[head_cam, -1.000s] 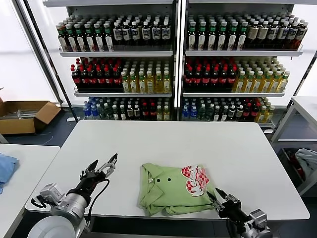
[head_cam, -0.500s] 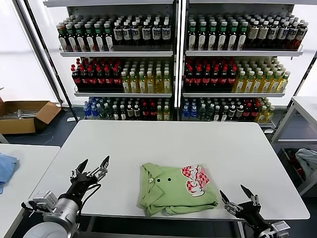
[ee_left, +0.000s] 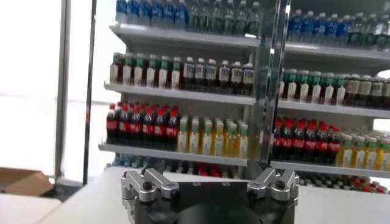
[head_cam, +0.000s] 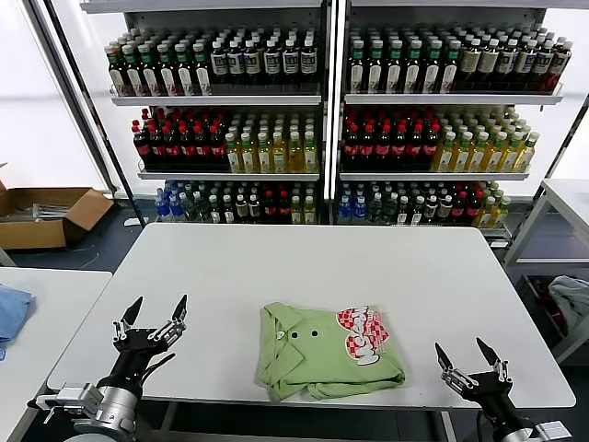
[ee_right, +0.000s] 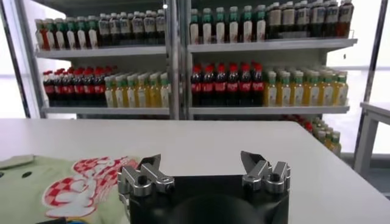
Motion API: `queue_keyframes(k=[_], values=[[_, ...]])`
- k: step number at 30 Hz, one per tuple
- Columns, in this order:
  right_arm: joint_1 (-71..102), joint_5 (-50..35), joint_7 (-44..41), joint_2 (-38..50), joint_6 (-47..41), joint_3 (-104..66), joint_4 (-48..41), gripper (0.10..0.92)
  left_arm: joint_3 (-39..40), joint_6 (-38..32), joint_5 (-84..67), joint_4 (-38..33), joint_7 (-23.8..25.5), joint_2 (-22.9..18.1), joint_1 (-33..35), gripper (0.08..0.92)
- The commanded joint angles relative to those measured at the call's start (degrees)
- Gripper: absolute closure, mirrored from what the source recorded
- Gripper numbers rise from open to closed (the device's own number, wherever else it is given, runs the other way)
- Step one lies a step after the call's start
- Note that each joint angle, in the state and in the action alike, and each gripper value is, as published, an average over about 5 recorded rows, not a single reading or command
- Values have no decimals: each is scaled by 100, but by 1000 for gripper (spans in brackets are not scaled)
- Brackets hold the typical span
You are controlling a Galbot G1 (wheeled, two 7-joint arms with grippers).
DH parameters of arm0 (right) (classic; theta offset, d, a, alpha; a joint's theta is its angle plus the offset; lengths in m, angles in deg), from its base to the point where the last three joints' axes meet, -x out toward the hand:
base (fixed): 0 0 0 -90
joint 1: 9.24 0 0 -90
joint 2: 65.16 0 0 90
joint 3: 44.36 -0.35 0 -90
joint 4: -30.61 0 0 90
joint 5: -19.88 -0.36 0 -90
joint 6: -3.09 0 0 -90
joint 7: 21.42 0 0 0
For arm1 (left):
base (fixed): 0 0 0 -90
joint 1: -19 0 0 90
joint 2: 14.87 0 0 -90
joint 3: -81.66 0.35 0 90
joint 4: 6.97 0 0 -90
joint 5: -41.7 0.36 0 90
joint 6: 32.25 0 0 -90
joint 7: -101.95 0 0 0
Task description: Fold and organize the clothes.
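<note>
A light green polo shirt [head_cam: 317, 352] lies folded into a compact rectangle near the front edge of the white table [head_cam: 304, 267]. Its collar and two dark buttons face up, with the red-and-white print [head_cam: 364, 334] on its right part. The shirt also shows in the right wrist view [ee_right: 55, 185]. My left gripper [head_cam: 148, 317] is open and empty at the table's front left corner, well left of the shirt. My right gripper [head_cam: 470, 359] is open and empty at the front right edge, right of the shirt.
Shelves of bottles [head_cam: 322, 120] stand behind the table. A second white table [head_cam: 37, 313] with a blue cloth [head_cam: 11, 308] is at the left. A cardboard box [head_cam: 46, 214] sits on the floor at far left. A pale garment [head_cam: 571, 299] lies at right.
Both grippers have drawn back from the shirt toward the table's front edge, the left going left and down, the right going right and up. The shirt has not moved.
</note>
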Motion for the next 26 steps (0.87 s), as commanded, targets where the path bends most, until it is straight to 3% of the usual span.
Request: queue_keyframes(k=[1,26], values=[[-56,115,-23,-220,206,-121,-79,203,-33,-595,543,101,267,-152,200,177],[-88,308,35,-323,-1,94,-14,203,-3,-490,533,136,197,-75,145,177]])
